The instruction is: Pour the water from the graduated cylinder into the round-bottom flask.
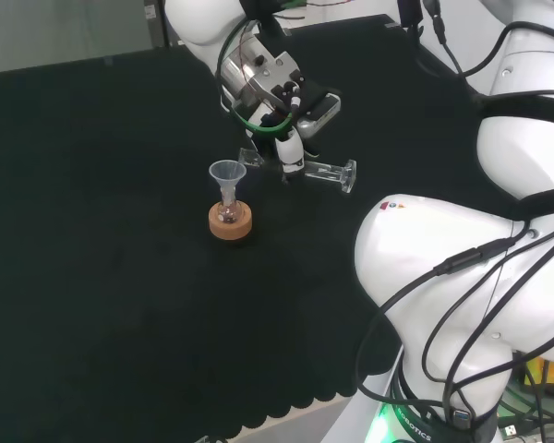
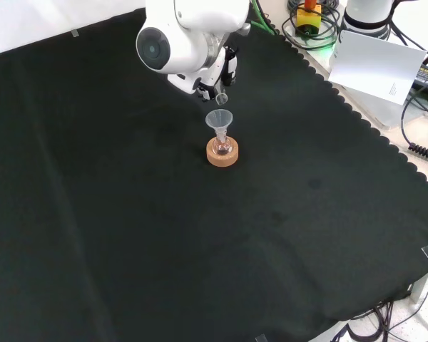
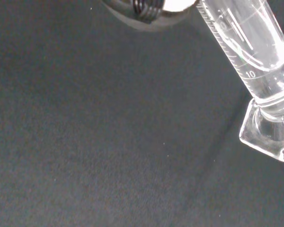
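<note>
Head view, hand: the hand (image 1: 279,109) has its fingers curled round the cylinder (image 1: 316,168) near mid-length, holding it above the cloth (image 1: 102,231).
Cylinder tilt: about level, base toward 3 o'clock, mouth toward 9 o'clock.
Mouth: just beside the funnel (image 1: 226,173), at about 2 o'clock from its rim; whether it reaches over the rim I cannot tell.
Flask: the flask (image 1: 228,211) sits upright in a cork ring (image 1: 230,223), funnel in its neck, at 7 o'clock from the hand.
Front view: funnel (image 2: 219,120) and flask (image 2: 222,149) stand just below the hand, at 6 o'clock.
Wrist view: the cylinder (image 3: 255,56) and its foot (image 3: 267,135) show clear; no water level is plain.
Progress: I judge the pour under way or nearly done; how much water has gone across cannot be told.
Left: finish draining, then right the cylinder.
</note>
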